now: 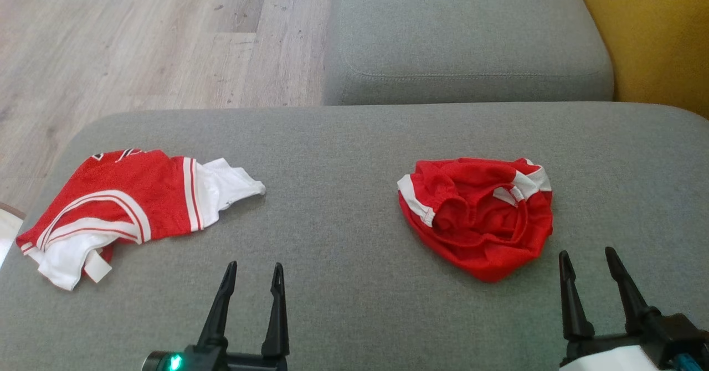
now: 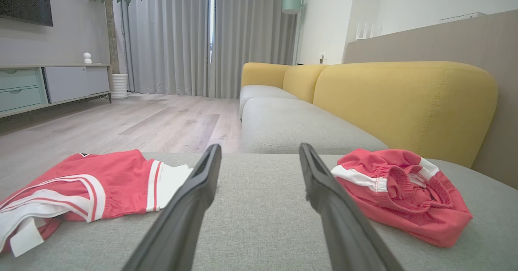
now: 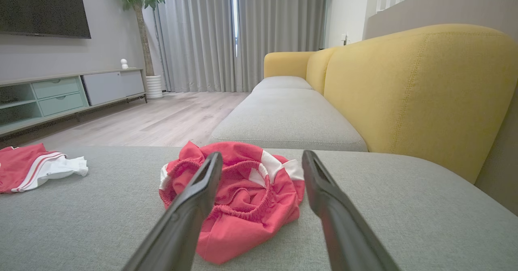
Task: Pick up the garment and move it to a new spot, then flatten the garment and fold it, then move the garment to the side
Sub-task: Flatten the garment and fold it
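Both tools low over the grey seat [image 1: 343, 155], fingers pointing away from me.

Left tool [image 1: 254, 266]: jaws wide, nothing between them. Bare seat straight ahead of its tips.

Right tool [image 1: 586, 252]: jaws wide, empty too.

Shorts [image 1: 479, 216]: red, white trim, bunched in a heap with the elastic waistband turned up. They sit just ahead of the right tool and a little to its left. In the right wrist view the heap lies between the two fingers, so this tool looks lined up on it. From the left tool they are off to the right, well apart.

Jersey [image 1: 133, 199]: red and white, lying flatter, to the left of the left tool and ahead of it, near the seat's edge. It is not touching the shorts, with a wide stretch of seat between the two.

My read: the shorts are the garment to work, since they are crumpled and the right tool faces them. Nothing has been picked up yet. The wide jaws suit a grab at a thick fold, and the raised waistband is the likeliest hold.

Risk: the mesh looks slippery and layered, so a pinch may lift one layer only and drag the heap.
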